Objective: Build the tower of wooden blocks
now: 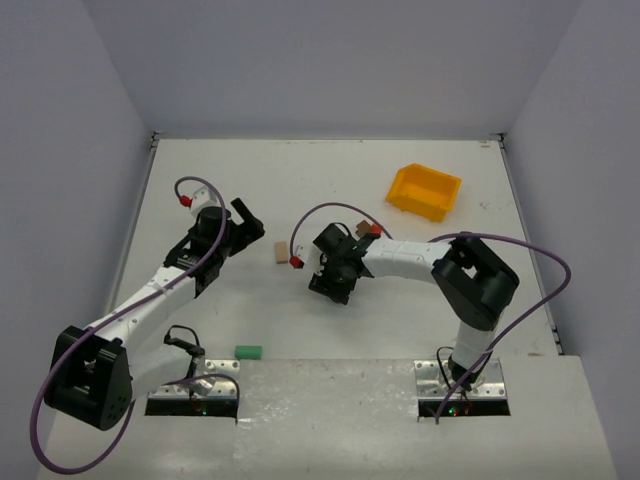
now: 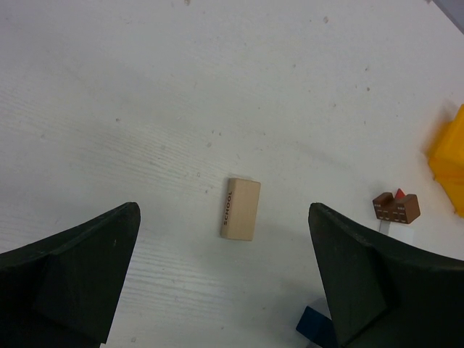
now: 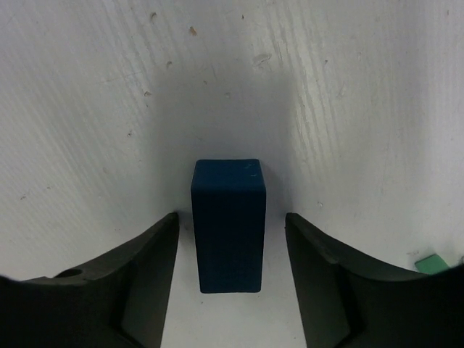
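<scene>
The right claw [image 3: 230, 239] straddles an upright dark blue wooden block [image 3: 228, 203] on the white worktop [image 2: 145, 87]. Its fingers are apart with gaps either side, seemingly lined up to grip. The left claw [image 2: 223, 217], wide open, hovers beside a flat tan wooden block [image 2: 241, 209] lettered SCHOOL. The short, red-topped wood block tower [image 2: 396, 210] stands near the yellow plastic bin [image 2: 449, 167].

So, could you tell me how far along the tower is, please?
Done: one short stack stands, brown on pale. In hand: nothing held; the right gripper is open around the upright blue block, the left gripper open beside the tan block. Left: blue, tan and green block are loose.
</scene>
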Action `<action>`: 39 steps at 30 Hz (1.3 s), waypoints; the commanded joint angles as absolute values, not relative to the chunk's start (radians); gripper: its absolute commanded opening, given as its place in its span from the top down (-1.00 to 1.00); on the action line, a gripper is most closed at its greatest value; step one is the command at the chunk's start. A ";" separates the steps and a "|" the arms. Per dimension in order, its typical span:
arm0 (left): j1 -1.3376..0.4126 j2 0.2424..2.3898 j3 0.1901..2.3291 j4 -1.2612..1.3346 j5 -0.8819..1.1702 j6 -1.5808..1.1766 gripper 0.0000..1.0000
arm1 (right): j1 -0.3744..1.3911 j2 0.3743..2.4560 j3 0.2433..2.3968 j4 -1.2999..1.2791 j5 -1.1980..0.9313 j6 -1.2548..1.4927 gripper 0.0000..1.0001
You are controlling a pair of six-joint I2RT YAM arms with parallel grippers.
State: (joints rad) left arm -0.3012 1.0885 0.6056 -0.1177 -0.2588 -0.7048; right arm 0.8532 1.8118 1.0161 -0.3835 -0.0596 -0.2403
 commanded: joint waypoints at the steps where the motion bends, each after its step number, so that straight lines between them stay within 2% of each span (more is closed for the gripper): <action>1: -0.302 1.071 0.607 -0.101 -0.257 -0.703 -1.00 | 0.854 1.794 1.041 -0.348 -0.058 -0.260 -0.36; 5: -0.302 1.064 0.604 -0.100 -0.256 -0.698 -1.00 | 0.854 1.741 1.001 -0.300 -0.062 -0.277 -0.59; 7: -0.302 1.058 0.604 -0.101 -0.252 -0.694 -1.00 | 0.853 1.676 0.986 -0.286 -0.064 -0.294 -0.89; 8: -0.302 1.055 0.604 -0.100 -0.253 -0.692 -1.00 | 0.852 1.652 0.984 -0.285 -0.058 -0.302 -0.96; 14: -0.302 1.028 0.594 -0.092 -0.237 -0.678 -1.00 | 0.796 1.509 0.990 -0.275 -0.002 -0.282 -0.97; 20: -0.302 1.000 0.580 -0.076 -0.227 -0.676 -1.00 | 0.621 1.501 0.972 -0.317 0.249 0.191 -0.97; 28: -0.302 0.994 0.575 -0.074 -0.219 -0.671 -1.00 | 0.518 1.640 0.985 -0.318 0.221 0.335 -0.97; 39: -0.302 0.984 0.575 -0.072 -0.205 -0.664 -1.00 | 0.500 1.811 1.037 -0.238 0.215 0.366 -0.97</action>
